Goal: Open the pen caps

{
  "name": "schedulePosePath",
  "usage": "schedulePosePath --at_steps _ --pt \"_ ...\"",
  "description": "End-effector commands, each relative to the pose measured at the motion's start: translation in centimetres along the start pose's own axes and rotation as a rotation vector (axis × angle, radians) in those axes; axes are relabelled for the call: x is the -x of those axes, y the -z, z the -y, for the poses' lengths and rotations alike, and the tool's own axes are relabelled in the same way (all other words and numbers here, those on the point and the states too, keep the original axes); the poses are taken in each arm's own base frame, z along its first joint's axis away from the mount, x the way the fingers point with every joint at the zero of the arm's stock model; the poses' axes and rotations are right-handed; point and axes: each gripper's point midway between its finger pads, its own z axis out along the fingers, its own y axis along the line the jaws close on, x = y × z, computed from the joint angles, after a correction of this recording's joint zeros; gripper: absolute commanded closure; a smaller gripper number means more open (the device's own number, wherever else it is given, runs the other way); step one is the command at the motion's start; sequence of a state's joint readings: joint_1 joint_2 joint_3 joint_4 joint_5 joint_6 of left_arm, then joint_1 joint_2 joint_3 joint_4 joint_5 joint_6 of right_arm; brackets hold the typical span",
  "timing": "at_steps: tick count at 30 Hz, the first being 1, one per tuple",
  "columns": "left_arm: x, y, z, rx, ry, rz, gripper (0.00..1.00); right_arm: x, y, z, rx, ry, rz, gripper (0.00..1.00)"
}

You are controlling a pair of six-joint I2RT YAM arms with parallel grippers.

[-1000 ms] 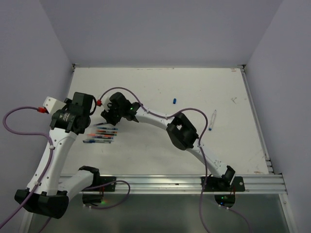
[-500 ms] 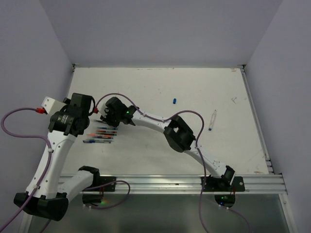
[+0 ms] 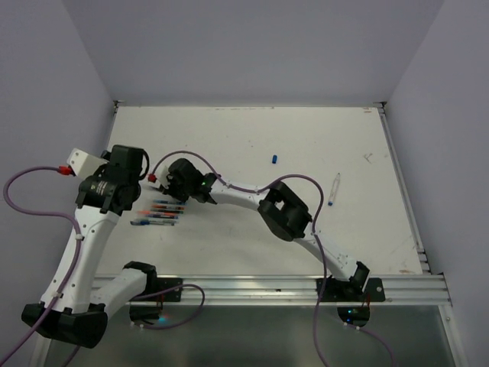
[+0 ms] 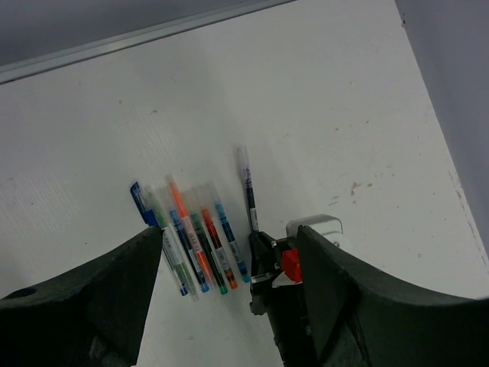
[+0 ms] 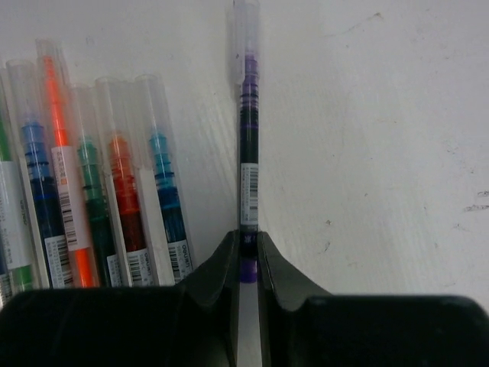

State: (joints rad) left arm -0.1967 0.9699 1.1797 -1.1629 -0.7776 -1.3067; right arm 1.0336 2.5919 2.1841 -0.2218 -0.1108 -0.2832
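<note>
Right gripper (image 5: 246, 246): clenched on the near end of a purple pen (image 5: 246, 153), both fingers pressed against the barrel. The pen lies flat on the white table (image 3: 306, 130), pointing away from the gripper. Its clear cap (image 5: 246, 38) is fitted on the far end, not pulled off.

Left gripper (image 4: 229, 233): released, fingers spread wide, holding nothing. It hangs above the table, and its wrist view looks down on the pens and on the right gripper between its 2 fingers.

Row of pens (image 5: 99, 191): lying side by side just to the left of the purple pen in the right wrist view, roughly parallel to it, and touching one another. 5 of them read blue, orange, green, red and teal; more lie further left, partly cut off. Their see-through caps (image 5: 153, 99) are in place on the far ends.

Blue cap (image 3: 273, 159): loose on the table, well apart from the row, toward the middle.

Single pen (image 3: 335, 189): lying alone near the right edge of the table, well apart from both grippers
</note>
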Motion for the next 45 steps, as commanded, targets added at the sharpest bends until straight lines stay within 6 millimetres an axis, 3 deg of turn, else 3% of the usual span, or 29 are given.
schedulePosePath --at_steps 1,5,6,7,9,10,13,16,17,18,19,20,21,27,32,34,39,45 --pt "0.5 -0.4 1.2 -0.017 0.004 0.021 0.25 -0.4 1.5 1.8 -0.099 -0.092 0.03 1.0" --pt "0.1 -0.6 1.8 -0.034 -0.009 0.01 0.25 1.1 3.9 4.0 -0.175 -0.195 0.146 1.0" --pt "0.2 -0.5 2.1 -0.046 -0.003 0.009 0.25 3.2 5.3 4.8 -0.191 -0.23 0.217 1.0" --pt "0.2 -0.5 2.3 -0.057 -0.009 0.007 0.25 1.9 5.4 4.7 -0.193 -0.25 0.204 1.0" --pt "0.1 -0.4 2.8 -0.082 -0.004 0.002 0.25 1.5 6.5 5.6 -0.211 -0.289 0.231 1.0" --pt "0.1 -0.4 3.0 -0.092 -0.015 0.0 0.25 2.3 7.6 6.0 -0.217 -0.297 0.251 1.0" --pt "-0.4 -0.6 4.3 -0.149 -0.052 -0.014 0.25 1.9 9.4 7.0 -0.236 -0.342 0.259 1.0" --pt "-2.1 -0.7 7.3 -0.298 -0.14 -0.064 0.25 0.7 11.5 7.4 -0.251 -0.378 0.259 1.0" --pt "-4.3 -0.7 8.1 -0.367 -0.184 -0.138 0.25 0.2 12.2 7.7 -0.258 -0.402 0.262 1.0" --pt "-4.6 -0.4 10.4 -0.471 -0.182 -0.141 0.26 0.3 13.1 7.9 -0.264 -0.415 0.279 1.0" --pt "-5.5 -0.2 11.2 -0.533 -0.237 -0.159 0.26 -1.8 13.5 7.4 -0.265 -0.436 0.246 1.0" --pt "-7.7 0.0 11.7 -0.602 -0.272 -0.233 0.26 -0.8 15.4 7.9 -0.276 -0.468 0.284 1.0" --pt "-8.2 0.3 13.5 -0.684 -0.268 -0.236 0.27 -2.5 15.8 7.1 -0.269 -0.482 0.257 1.0" --pt "-14.1 0.9 17.2 -0.905 -0.315 -0.442 0.31 -3.7 21.3 5.1 -0.267 -0.518 0.261 1.0" --pt "-16.8 0.9 18.2 -0.931 -0.313 -0.523 0.33 -4.0 24.3 4.4 -0.275 -0.501 0.278 1.0" --pt "-17.8 1.8 18.7 -0.951 -0.325 -0.544 0.33 -4.2 25.1 4.4 -0.295 -0.496 0.273 1.0" --pt "-20.5 3.1 18.8 -0.93 -0.373 -0.572 0.33 -3.8 26.3 4.4 -0.303 -0.494 0.294 1.0" --pt "-21.4 3.6 19.0 -0.925 -0.375 -0.582 0.34 -3.7 26.9 4.4 -0.316 -0.5 0.313 1.0"
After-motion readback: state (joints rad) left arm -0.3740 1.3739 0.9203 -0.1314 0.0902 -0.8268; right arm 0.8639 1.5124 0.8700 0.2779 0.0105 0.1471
